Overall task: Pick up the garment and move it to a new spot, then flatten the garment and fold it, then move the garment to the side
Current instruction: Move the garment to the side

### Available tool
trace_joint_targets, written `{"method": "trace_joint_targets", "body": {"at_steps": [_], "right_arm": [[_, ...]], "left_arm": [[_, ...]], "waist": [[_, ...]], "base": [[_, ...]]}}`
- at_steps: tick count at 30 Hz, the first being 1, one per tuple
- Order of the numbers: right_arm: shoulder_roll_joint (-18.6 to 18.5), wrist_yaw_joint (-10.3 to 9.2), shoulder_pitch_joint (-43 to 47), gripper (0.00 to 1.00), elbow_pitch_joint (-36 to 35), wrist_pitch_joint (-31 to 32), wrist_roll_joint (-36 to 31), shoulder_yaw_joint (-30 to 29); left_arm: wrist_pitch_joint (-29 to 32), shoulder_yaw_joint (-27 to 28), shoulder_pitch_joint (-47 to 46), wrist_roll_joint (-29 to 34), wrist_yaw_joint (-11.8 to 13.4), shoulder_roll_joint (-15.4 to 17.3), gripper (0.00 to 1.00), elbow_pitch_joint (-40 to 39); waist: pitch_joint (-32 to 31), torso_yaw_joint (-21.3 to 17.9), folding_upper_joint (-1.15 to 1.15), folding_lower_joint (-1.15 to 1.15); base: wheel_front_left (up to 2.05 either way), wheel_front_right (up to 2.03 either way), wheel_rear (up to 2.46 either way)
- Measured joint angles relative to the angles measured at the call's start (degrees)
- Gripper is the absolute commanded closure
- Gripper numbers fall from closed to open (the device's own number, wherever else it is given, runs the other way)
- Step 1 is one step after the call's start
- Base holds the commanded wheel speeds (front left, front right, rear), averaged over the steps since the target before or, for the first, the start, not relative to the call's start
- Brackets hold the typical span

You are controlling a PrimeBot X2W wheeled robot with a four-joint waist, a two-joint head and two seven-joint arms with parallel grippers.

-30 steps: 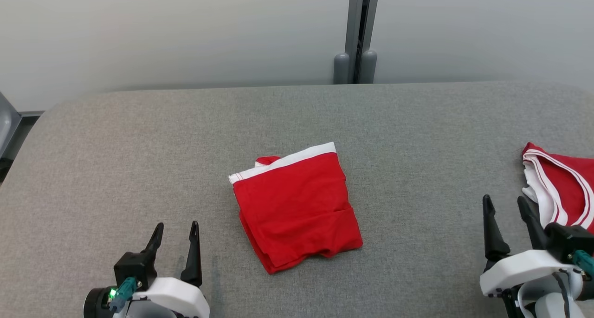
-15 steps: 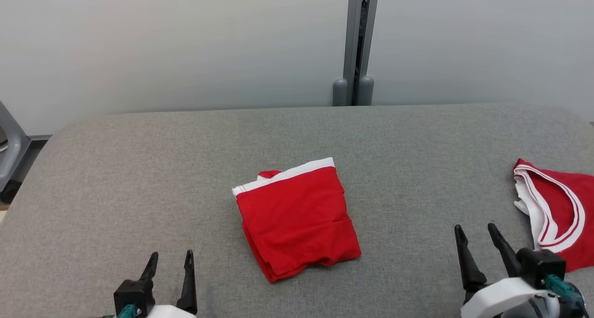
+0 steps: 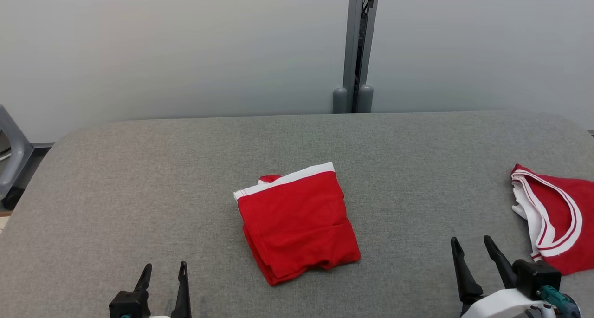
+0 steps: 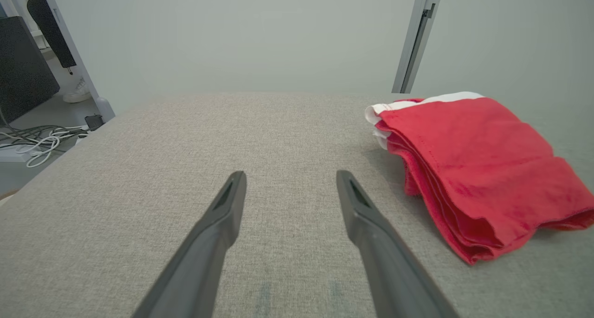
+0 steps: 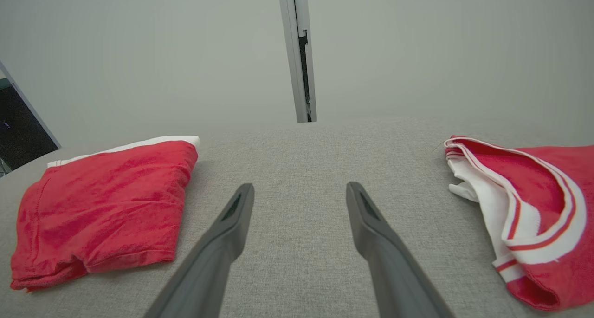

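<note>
Folded red cloth garment with white band [image 3: 297, 225] at centre of grey fabric table [image 3: 139, 192]. At near edge, left gripper [image 3: 165, 265] and right gripper [image 3: 470, 240], both spread wide, holding nothing. Rumpled red white-trimmed cloth [image 3: 559, 218] at right edge.

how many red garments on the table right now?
2. The folded garment lies at the middle of the table; the striped garment lies rumpled at the right edge, cut off by the head view, so more may lie out of frame.

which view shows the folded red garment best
The head view: the folded red garment lies whole, seen from above. The left wrist view shows its stacked edges side-on; the right wrist view, a low slanted look.
</note>
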Motion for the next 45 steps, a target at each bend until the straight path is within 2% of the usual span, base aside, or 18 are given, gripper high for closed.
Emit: {"method": "trace_joint_targets", "body": {"at_steps": [12, 24, 29, 34, 42, 43, 44, 45], "right_arm": [[0.01, -0.01, -0.87, 0.0, 3.31, 0.0, 2.09, 2.67], [0.04, -0.01, -9.04, 0.0, 10.87, 0.0, 7.57, 9.32], [0.01, -0.01, -13.33, 0.0, 13.33, 0.0, 9.03, 9.07], [0.04, -0.01, -16.69, 0.0, 15.86, -0.01, 7.55, 9.54], [0.05, -0.01, -20.45, 0.0, 21.34, 0.0, 10.05, 10.35], [0.01, -0.01, -20.96, 0.07, 22.02, 0.0, 10.65, 10.84], [0.03, -0.01, -21.4, 0.55, 22.24, 0.0, 11.17, 11.1], [0.04, -0.01, -21.88, 0.67, 22.42, 0.0, 11.93, 11.34]], "left_arm": [[-0.01, -1.68, -0.39, -0.53, -0.27, -0.02, 0.0, -0.64], [-0.01, -4.6, -2.71, -1.47, -0.77, 0.01, 0.0, -0.7], [0.0, -6.03, -4.43, -1.55, -1.01, -0.01, 0.0, -1.08], [0.0, -7.39, -5.82, -1.89, -1.25, -0.01, 0.0, -1.26], [0.0, -8.08, -6.28, -1.99, -0.97, 0.01, 0.0, -1.47], [0.0, -8.05, -6.39, -1.99, -0.97, 0.02, 0.0, -1.55], [0.0, -8.01, -6.51, -1.99, -0.97, 0.01, 0.0, -1.64], [0.0, -7.95, -6.62, -1.99, -0.97, 0.0, 0.0, -1.69]], "waist": [[1.64, 1.46, 0.0, 0.0], [6.22, 7.87, 0.0, 0.0], [8.57, 10.87, 0.0, 0.0], [10.59, 13.66, 0.0, 0.0], [13.19, 16.39, 0.0, 0.0], [13.5, 16.53, 0.0, 0.0], [13.8, 16.62, 0.0, 0.0], [14.07, 16.65, 0.0, 0.0]], "base": [[0.0, 0.0, 0.0], [0.0, 0.0, 0.0], [0.0, 0.0, 0.0], [0.0, 0.0, 0.0], [0.0, 0.0, 0.0], [0.0, 0.0, 0.0], [0.0, 0.0, 0.0], [0.0, 0.0, 0.0]]}}
